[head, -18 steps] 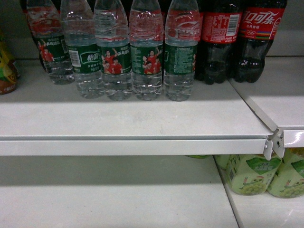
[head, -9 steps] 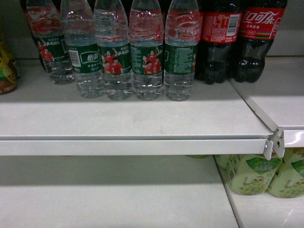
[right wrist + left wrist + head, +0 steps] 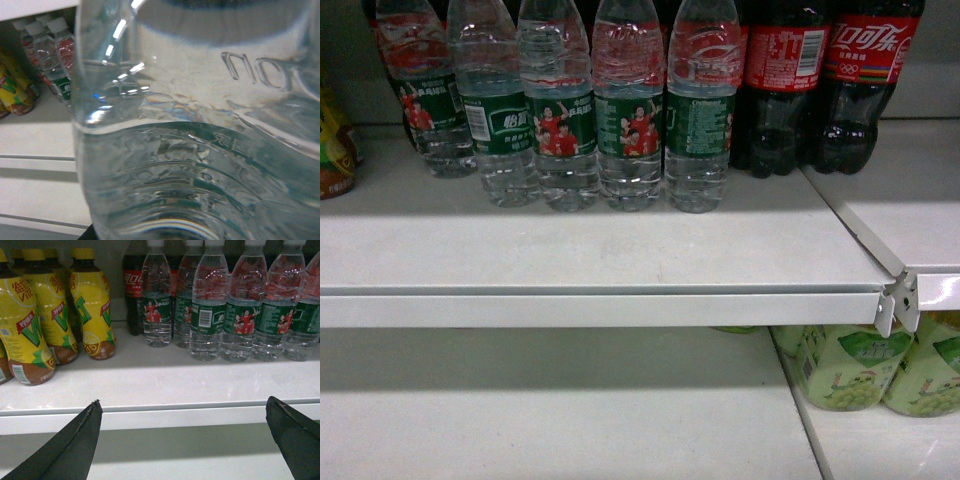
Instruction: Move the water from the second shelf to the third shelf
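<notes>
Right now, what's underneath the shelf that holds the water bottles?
Under that shelf lies another white shelf, mostly bare where visible. At the right, two pale green bottles stand below. The upper shelf covers their tops and whatever sits further back.

Dim shelves, soft shadows; right-wrist view blurred.

**Shelf layout as you saw it**

In your head view, the water bottles (image 3: 630, 120) stood in a row at the back of the upper shelf (image 3: 600, 255). The cola bottles (image 3: 825, 85) stood just to their right. To the left of the row, a tea bottle (image 3: 332, 150) sat at the edge. Below, on the lower shelf (image 3: 550, 420), drink bottles (image 3: 865, 365) stood at the right.
</notes>
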Motion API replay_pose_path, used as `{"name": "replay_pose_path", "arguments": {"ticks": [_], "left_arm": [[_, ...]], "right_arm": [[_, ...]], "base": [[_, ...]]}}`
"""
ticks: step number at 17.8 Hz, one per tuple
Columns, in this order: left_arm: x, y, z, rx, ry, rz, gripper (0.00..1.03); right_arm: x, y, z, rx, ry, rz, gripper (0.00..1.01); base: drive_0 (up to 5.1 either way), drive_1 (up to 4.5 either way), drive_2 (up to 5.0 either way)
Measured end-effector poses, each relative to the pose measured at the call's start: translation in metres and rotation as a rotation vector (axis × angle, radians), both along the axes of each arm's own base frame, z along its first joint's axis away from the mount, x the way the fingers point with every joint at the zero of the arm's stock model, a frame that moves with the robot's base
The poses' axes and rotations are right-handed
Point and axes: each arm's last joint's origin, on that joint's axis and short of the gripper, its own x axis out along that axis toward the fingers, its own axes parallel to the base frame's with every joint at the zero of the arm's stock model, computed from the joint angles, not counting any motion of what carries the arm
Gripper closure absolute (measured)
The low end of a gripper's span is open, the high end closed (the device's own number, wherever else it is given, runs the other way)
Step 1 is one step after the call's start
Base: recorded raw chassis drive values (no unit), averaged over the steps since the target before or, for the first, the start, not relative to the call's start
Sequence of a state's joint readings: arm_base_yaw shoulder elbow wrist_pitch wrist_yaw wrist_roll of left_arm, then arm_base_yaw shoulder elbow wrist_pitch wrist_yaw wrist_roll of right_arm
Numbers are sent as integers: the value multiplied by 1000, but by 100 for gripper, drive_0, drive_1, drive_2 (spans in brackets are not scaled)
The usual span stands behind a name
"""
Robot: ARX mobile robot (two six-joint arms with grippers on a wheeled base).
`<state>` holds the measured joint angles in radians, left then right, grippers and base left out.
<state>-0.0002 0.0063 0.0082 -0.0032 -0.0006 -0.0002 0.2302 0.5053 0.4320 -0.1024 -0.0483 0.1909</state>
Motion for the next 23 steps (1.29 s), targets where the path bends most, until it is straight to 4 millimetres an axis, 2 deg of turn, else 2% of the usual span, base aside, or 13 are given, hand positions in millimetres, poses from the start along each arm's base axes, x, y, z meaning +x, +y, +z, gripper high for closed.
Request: {"name": "replay_pose_path", "arguments": {"ticks": [2, 23], "left_arm": [[0, 0, 0, 0, 0, 0, 5], [0, 0, 0, 0, 0, 2, 5]], "right_arm": [[3, -7, -3, -5, 8, -74, 58], [3, -7, -5, -5, 15, -73, 58]], "base": [[0, 0, 0], [0, 0, 0]]}}
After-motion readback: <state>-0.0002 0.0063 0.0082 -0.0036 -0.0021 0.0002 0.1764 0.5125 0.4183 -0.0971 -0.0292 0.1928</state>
